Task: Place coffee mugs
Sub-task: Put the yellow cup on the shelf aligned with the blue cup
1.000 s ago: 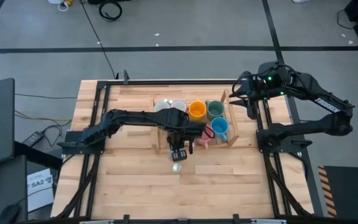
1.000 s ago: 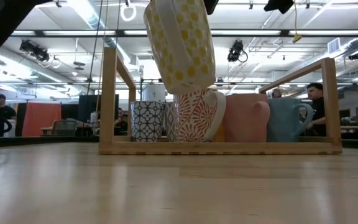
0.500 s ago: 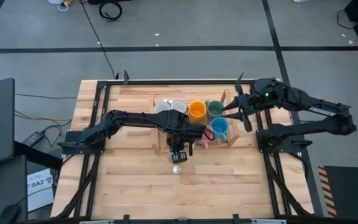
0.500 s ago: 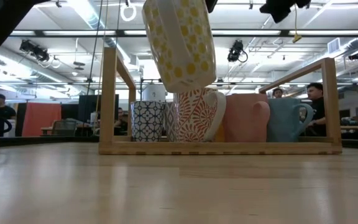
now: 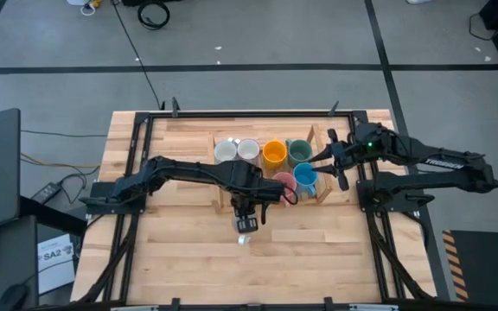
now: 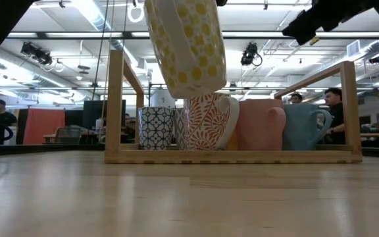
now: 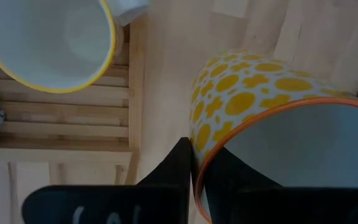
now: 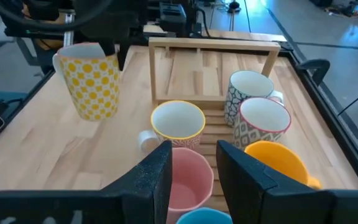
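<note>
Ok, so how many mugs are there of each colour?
orange mug: 1
pink mug: 1
blue mug: 1
green mug: 1
yellow-spotted mug, held up by the left gripper: 1
white patterned mugs: 3
Total: 8 mugs, 7 of them in the wooden tray.

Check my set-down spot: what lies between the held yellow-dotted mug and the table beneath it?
Nothing: in the low view the yellow-dotted mug hangs over bare table.

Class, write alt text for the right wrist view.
The left gripper holds a yellow-spotted mug by its rim above the table, beside a wooden tray with six more mugs. The right gripper's open fingers frame a pink mug.
</note>
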Motion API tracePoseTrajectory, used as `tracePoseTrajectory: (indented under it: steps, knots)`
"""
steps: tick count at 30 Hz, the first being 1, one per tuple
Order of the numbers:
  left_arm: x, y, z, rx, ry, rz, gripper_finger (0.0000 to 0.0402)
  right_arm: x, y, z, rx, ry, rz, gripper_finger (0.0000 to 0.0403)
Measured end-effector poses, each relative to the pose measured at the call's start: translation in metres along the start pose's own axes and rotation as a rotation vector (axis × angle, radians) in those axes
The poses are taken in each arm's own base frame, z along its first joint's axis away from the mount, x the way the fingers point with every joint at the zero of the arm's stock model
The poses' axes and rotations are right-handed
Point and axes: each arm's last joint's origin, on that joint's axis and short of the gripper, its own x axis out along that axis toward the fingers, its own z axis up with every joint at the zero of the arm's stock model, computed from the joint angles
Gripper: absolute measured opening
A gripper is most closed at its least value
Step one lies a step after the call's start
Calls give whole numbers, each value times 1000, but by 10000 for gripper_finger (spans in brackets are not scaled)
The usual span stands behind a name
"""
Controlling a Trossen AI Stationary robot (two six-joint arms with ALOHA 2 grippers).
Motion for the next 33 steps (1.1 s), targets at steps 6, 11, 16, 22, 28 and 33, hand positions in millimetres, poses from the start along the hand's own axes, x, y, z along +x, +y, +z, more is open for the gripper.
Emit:
tracePoseTrajectory:
  steps: [6, 11, 16, 22, 28, 33]
  knots:
    - [0, 0, 0, -51, -5, 14, 29, 3, 1, -10, -5, -19, -3, 131]
    - [11, 0, 1, -54, 26, 18, 29, 4, 1, -11, 13, -19, -3, 131]
    - [35, 4, -4, -54, 126, 52, 29, 3, 1, -10, 17, -27, -4, 131]
    - [41, 15, -3, -6, 143, 93, 29, 3, 1, -10, 16, -28, -5, 131]
    - [38, 38, 4, -12, 135, 107, 29, 4, 1, -10, 17, -27, -5, 131]
    - [37, 54, 8, -35, 133, 107, 29, 4, 1, -10, 17, -27, -4, 131]
